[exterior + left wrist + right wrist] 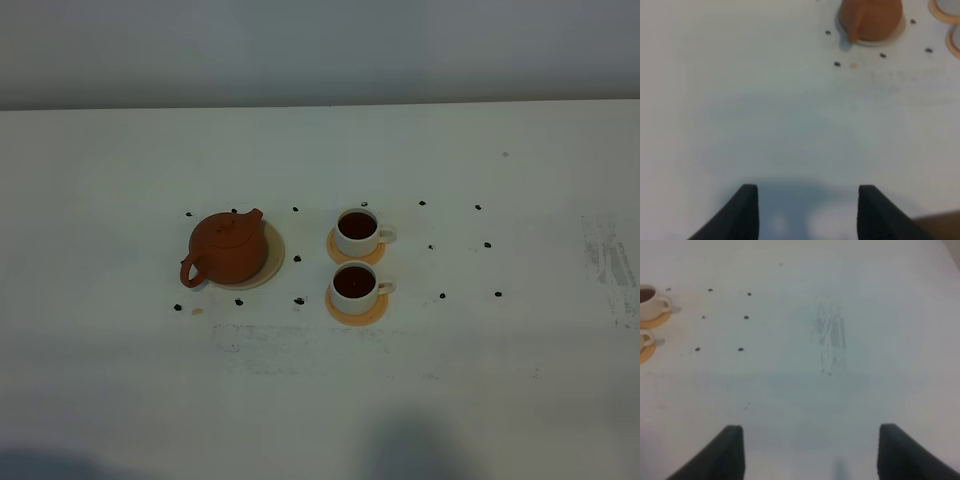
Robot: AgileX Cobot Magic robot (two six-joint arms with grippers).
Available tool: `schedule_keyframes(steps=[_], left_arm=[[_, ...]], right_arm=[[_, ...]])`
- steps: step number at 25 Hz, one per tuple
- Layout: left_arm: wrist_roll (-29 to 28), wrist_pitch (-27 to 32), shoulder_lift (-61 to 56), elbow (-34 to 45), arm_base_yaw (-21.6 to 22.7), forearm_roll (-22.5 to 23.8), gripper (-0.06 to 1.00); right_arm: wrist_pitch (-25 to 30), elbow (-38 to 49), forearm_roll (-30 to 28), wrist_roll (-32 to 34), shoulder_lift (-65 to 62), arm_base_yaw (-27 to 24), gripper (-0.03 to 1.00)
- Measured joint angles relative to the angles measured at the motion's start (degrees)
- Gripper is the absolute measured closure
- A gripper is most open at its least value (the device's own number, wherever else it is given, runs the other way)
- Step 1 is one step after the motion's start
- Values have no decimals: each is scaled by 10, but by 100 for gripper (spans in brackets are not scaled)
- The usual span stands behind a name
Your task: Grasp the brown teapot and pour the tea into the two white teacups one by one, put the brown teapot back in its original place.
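Here the brown teapot (pixel 229 249) sits upright on its cream saucer (pixel 273 262), left of centre on the white table (pixel 500 380), handle toward the near-left and spout toward the far-right. Just to its right stand the two white teacups, the far one (pixel 358 231) and the near one (pixel 356 287), each on an orange coaster (pixel 372 310) and each holding dark tea. Small black marks (pixel 299 300) dot the tabletop around the set, and a grey scuff (pixel 610 265) lies far right. The left gripper (pixel 807 207) hangs with jaws spread and nothing between them, well apart from the teapot; the right gripper (pixel 812 450) is likewise wide and empty over bare table.
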Motion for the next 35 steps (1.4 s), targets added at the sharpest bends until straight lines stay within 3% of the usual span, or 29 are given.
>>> schedule_keyframes(steps=[6, 35], left_arm=[[-35, -5, -48, 0, -26, 37, 51], [-30, -5, -49, 0, -28, 38, 51]], right_arm=[[0, 0, 0, 0, 0, 0, 42], [0, 0, 0, 0, 0, 0, 42]])
